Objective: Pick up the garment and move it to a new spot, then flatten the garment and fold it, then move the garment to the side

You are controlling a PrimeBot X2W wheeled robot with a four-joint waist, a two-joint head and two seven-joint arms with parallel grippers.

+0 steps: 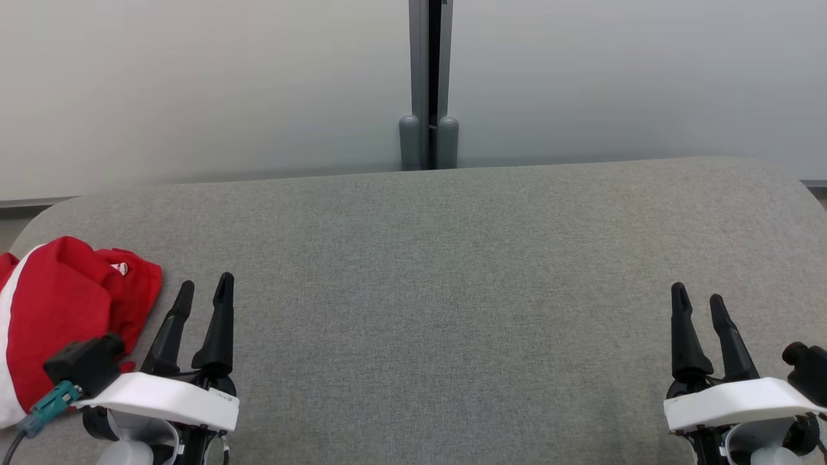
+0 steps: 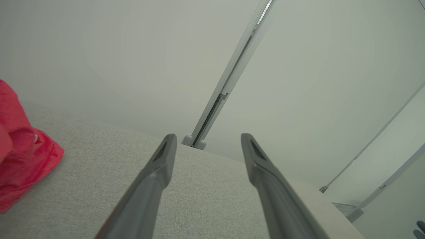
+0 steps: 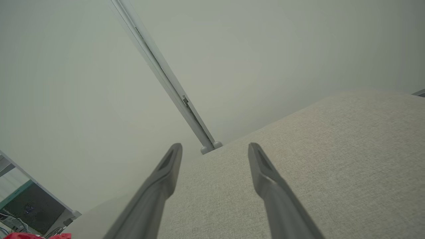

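The garment point(image 1: 64, 310) is red with a white band and lies crumpled at the far left of the grey fabric table point(image 1: 439, 290). In the left wrist view the garment point(image 2: 23, 156) bulges in from the left edge. My left gripper point(image 1: 205, 287) stands open just right of the garment, apart from it, with nothing between its fingers point(image 2: 159, 166). At the lower right my right gripper point(image 1: 699, 298) is open too, and its fingers point(image 3: 262, 166) hold nothing. A sliver of the garment point(image 3: 36, 236) peeks in at the bottom left of the right wrist view.
Pale wall panels rise behind the table, joined by a grey post point(image 1: 429, 84) at the middle. The table's far corners are rounded. A black connector with a teal plug point(image 1: 71, 378) sticks out from my left wrist over the garment.
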